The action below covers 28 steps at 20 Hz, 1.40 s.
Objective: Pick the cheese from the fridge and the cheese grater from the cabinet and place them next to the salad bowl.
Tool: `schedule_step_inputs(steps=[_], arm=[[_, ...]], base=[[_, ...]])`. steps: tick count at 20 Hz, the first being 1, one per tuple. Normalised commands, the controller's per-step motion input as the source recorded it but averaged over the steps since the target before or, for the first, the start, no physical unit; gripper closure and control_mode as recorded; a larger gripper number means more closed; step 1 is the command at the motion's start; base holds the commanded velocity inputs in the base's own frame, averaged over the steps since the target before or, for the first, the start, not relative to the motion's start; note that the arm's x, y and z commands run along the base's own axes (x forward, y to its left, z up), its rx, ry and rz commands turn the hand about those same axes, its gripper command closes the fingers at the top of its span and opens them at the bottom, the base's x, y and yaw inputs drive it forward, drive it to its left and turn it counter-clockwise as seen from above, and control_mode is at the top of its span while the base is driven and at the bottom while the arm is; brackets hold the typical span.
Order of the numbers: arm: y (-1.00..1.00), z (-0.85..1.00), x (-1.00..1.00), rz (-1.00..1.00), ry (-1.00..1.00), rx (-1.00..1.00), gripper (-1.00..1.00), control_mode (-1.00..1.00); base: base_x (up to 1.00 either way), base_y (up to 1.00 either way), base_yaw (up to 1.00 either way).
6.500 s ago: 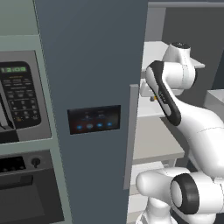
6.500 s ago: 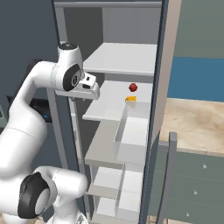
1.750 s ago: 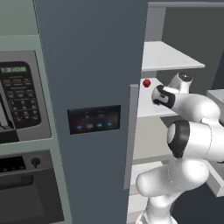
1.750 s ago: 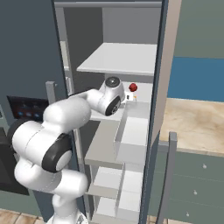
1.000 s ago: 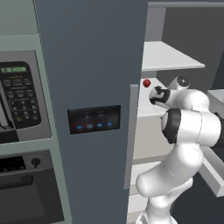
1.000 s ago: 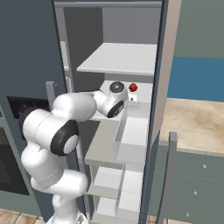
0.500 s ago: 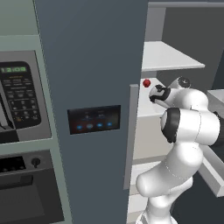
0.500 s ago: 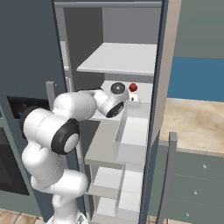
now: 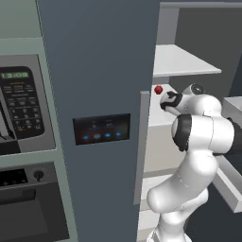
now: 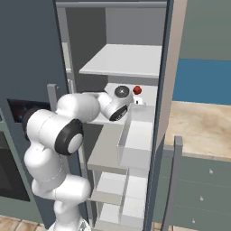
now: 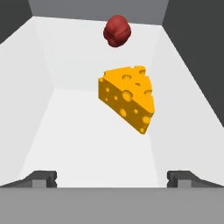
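Note:
The cheese (image 11: 127, 98), a yellow-orange wedge with holes, lies on a white shelf (image 11: 87, 140) inside the open fridge (image 9: 94, 71). It sits straight ahead of my gripper (image 11: 112, 178), a short way beyond the tips. The gripper is open, its two dark fingertips (image 11: 41, 177) far apart with nothing between them. In both base views the arm reaches into the fridge at the middle shelf (image 10: 149, 97). The cheese grater, the cabinet and the salad bowl are out of view.
A small red fruit (image 11: 117, 30) sits behind the cheese near the back wall, the same red fruit (image 9: 158, 89) past my hand. An upper shelf (image 10: 122, 61) hangs above. A microwave (image 9: 19, 108) and oven (image 9: 23, 203) stand left; a wooden counter (image 10: 203, 126) lies right.
Several seconds ago the arm stood upright at the fridge opening; it has since swung in onto the middle shelf. Over the last second it has barely moved, and the gripper has stayed open.

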Motion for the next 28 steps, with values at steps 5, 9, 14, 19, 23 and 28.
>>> schedule_step_inputs(steps=[5,9,14,19,23,28], arm=[[-0.16,0.0,0.19,0.03,0.0,0.0,-1.0,-1.0],[-0.13,0.0,0.21,0.05,0.0,0.0,-1.0,-1.0],[-0.11,-0.03,0.24,0.06,0.0,0.0,-1.0,-1.0],[-0.01,-0.17,0.31,0.05,0.01,0.0,-1.0,-1.0],[-0.03,-0.2,0.31,0.06,0.0,0.0,-1.0,-1.0],[-0.15,-0.14,0.31,0.06,0.0,0.0,-1.0,-1.0]], base=[[0.0,0.0,0.0],[0.0,0.0,0.0],[0.0,0.0,0.0],[0.0,0.0,0.0],[0.0,0.0,0.0],[0.0,0.0,0.0]])
